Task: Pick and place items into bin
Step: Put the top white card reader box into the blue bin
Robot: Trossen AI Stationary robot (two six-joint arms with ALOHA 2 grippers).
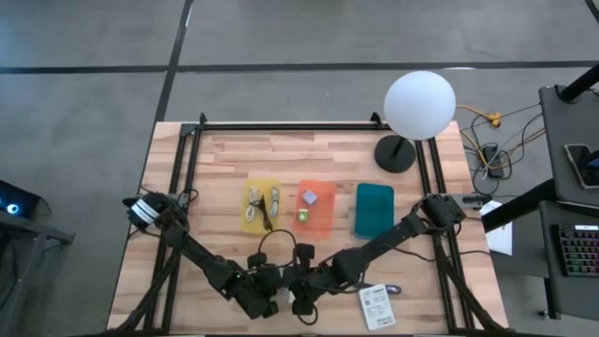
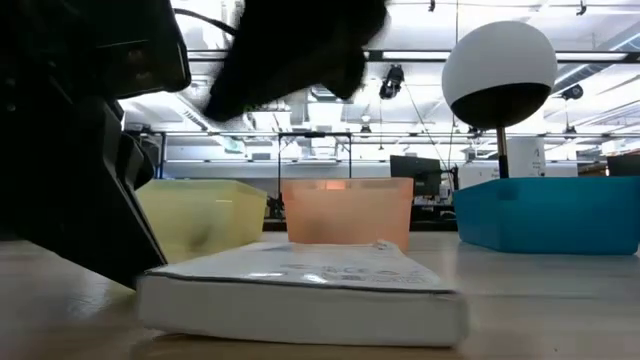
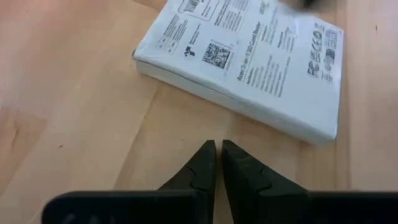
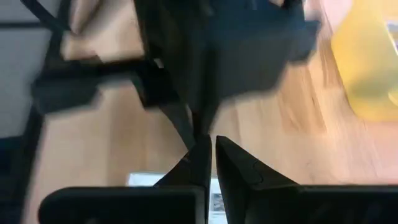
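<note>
Wooden table (image 1: 225, 159), printed white packet (image 3: 242, 59)

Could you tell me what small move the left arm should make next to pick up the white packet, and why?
Probably open the left gripper and ease it forward toward the white printed packet. In the left wrist view its fingers are closed with nothing between them, and the packet lies flat on the table just ahead, outside the yellow bin, orange bin and teal bin.
</note>
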